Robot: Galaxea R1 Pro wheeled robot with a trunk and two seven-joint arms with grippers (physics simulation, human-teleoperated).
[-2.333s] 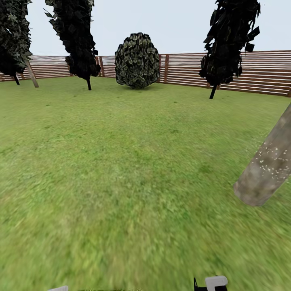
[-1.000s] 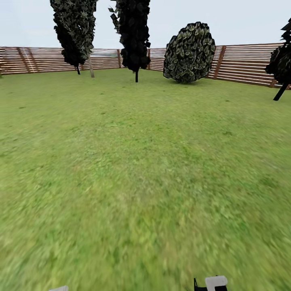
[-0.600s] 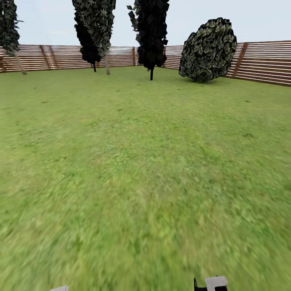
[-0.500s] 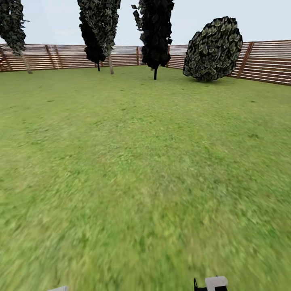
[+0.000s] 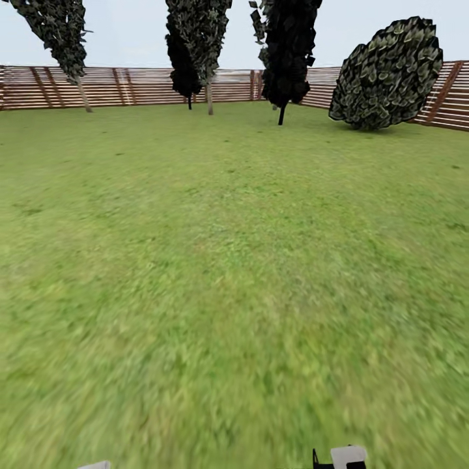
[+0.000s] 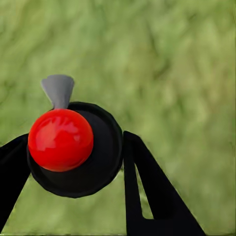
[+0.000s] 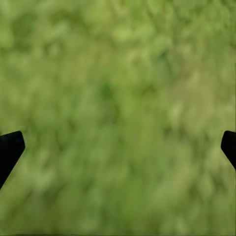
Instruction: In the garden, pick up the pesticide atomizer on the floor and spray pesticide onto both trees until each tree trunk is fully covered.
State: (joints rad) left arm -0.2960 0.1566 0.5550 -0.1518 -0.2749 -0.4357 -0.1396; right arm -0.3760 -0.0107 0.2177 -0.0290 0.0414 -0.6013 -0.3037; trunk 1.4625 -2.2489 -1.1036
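I'm seeing the atomizer [image 6: 78,152] clamped in the left gripper [image 6: 73,162], axis running along the fingers, red cap facing the camera, nozzle sideways over grass [image 6: 187,73]; right gripper [image 7: 118,147] is hanging wide apart.

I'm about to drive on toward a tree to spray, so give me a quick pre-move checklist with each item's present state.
1. Pesticide atomizer held between the left claw fingers: ok.
2. Right claw free and open over grass: ok.
3. Thick pale tree trunk in the head view: not ok.
4. Lawn ahead free of obstacles: ok.
5. Nozzle aimed at a trunk: not ok, it faces grass.
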